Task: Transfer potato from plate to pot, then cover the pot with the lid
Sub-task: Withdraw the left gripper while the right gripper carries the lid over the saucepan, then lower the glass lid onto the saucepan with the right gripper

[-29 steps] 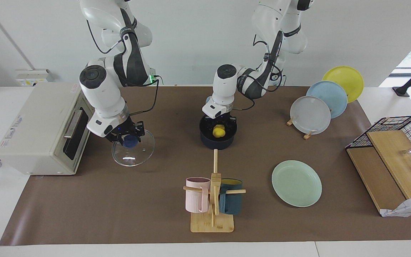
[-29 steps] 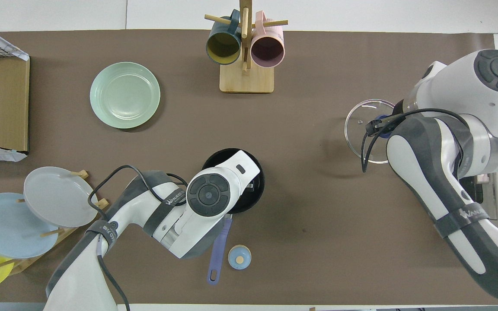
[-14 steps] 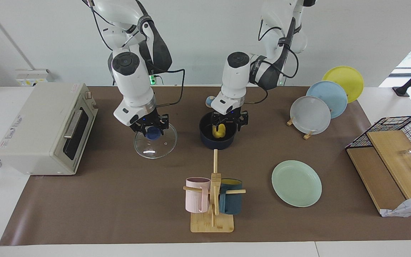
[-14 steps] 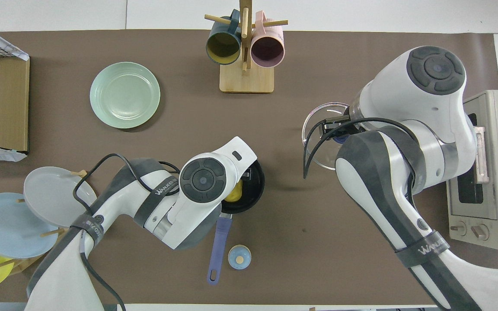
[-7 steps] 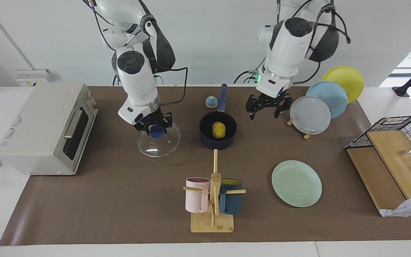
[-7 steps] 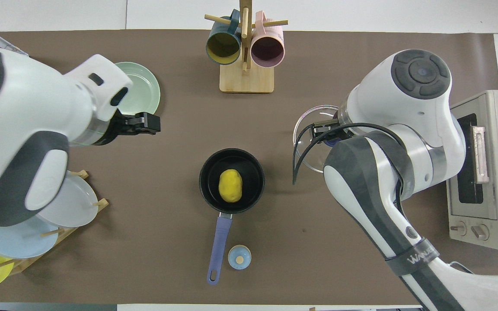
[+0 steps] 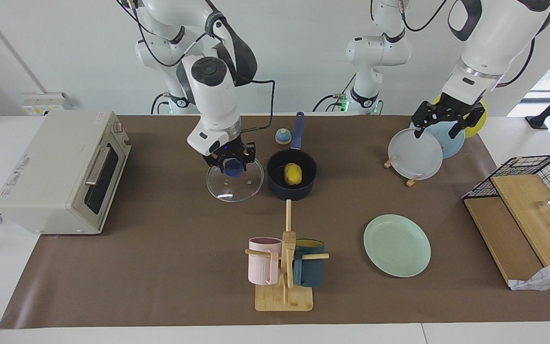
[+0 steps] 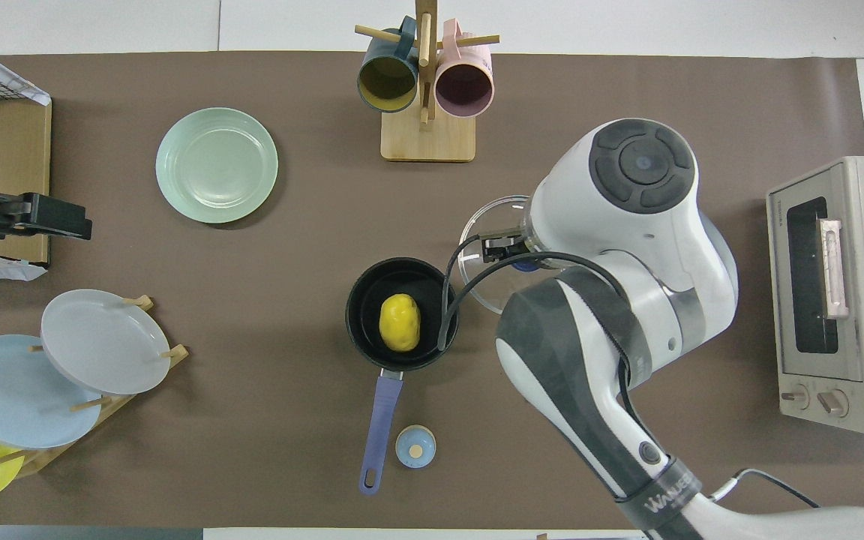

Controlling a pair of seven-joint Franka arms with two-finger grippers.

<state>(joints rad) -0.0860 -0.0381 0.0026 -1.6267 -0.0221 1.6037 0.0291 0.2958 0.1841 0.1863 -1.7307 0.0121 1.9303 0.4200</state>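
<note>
Moved since earlier: right gripper (image 7: 229, 160) with lid (image 7: 235, 183) carried toward the pot (image 7: 291, 187), now just beside it; left gripper (image 7: 448, 120) withdrawn and raised over the plate rack (image 7: 413, 154). Right jaws clamped on the lid's knob. Left jaws spread, holding nothing. Potato (image 7: 292, 174) lying in the pot. Plate (image 7: 396, 245) bare on the surface.
</note>
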